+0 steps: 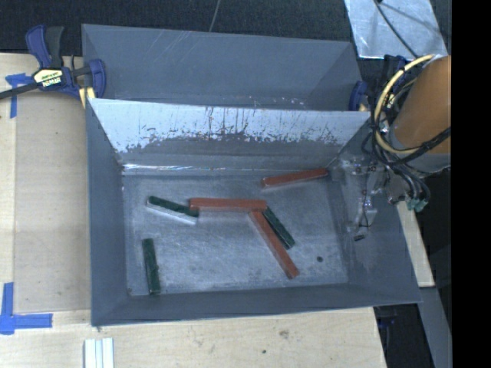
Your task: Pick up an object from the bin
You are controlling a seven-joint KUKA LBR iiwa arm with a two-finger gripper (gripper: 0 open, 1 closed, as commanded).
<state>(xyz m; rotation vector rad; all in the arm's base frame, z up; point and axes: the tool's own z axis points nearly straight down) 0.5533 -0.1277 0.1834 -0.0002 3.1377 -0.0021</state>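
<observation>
The gripper [362,209] hangs low at the 3 o'clock side of the grey bin [107,236], close to the wall. It is thin and shiny and blends into the grey, so I cannot tell if it is open or closed. The closest thing is a red-brown stick [295,178] at its 10 o'clock, with one end near it. More red sticks [228,204] and dark green sticks [151,265] lie toward 9 o'clock. The arm is cut off at the right.
</observation>
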